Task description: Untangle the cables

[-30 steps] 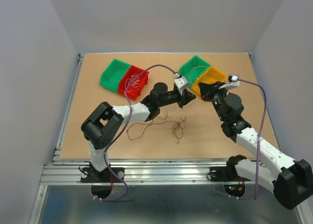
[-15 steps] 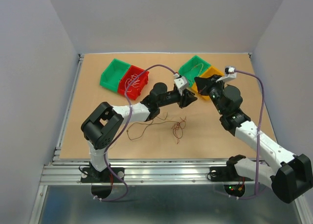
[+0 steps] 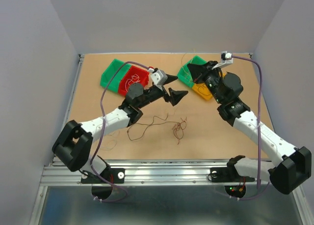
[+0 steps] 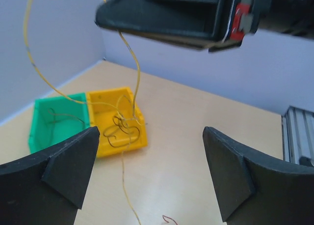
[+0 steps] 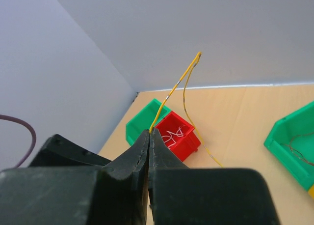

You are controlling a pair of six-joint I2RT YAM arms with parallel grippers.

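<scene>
right pincer (image 5: 149, 133) clamps yellow cable (image 5: 184, 76)

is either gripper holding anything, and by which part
The right gripper pinches a thin yellow wire, apparently part-way along, in shut jaws. The left gripper is open, empty.
</scene>
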